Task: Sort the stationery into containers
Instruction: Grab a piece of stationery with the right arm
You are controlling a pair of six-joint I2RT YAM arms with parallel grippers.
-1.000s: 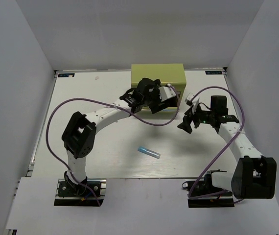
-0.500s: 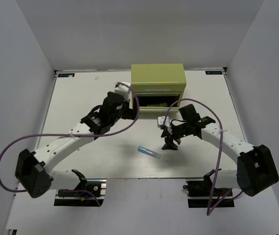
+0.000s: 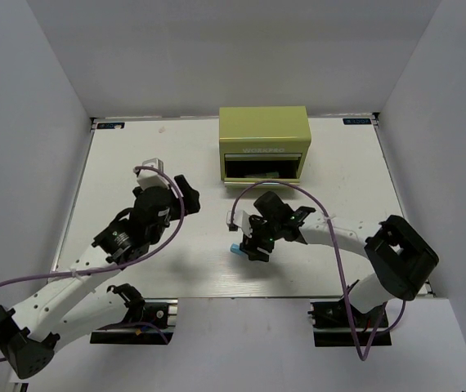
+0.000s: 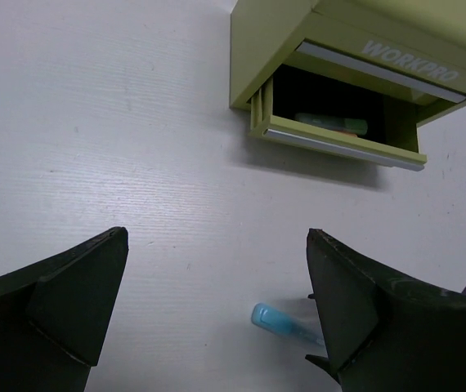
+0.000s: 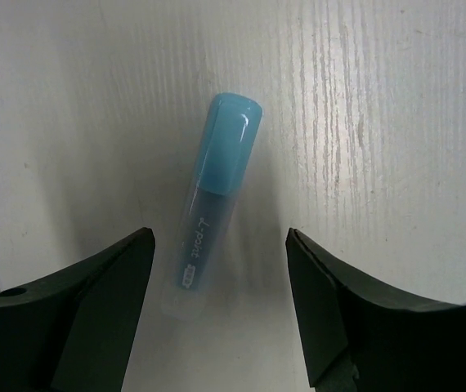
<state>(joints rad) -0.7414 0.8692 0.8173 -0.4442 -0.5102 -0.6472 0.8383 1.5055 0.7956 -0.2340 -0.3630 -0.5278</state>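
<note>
Light-blue highlighter (image 5: pixel 208 204) flat on the worktop (image 5: pixel 380 122) between the spread fingers of the right pincer (image 5: pixel 218 237), touching neither; left pincer (image 4: pixel 217 235) open and empty, facing the lime-green toolbox (image 4: pixel 274 49).

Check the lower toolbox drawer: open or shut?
Open. In the left wrist view the lower drawer juts out from the toolbox, and a green highlighter lies inside it.

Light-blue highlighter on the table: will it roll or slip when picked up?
The highlighter looks rounded and lies flat, so a sideways nudge would probably roll it. Its glossy plastic may slip. It is stubby, so likely stiff and light.
</note>
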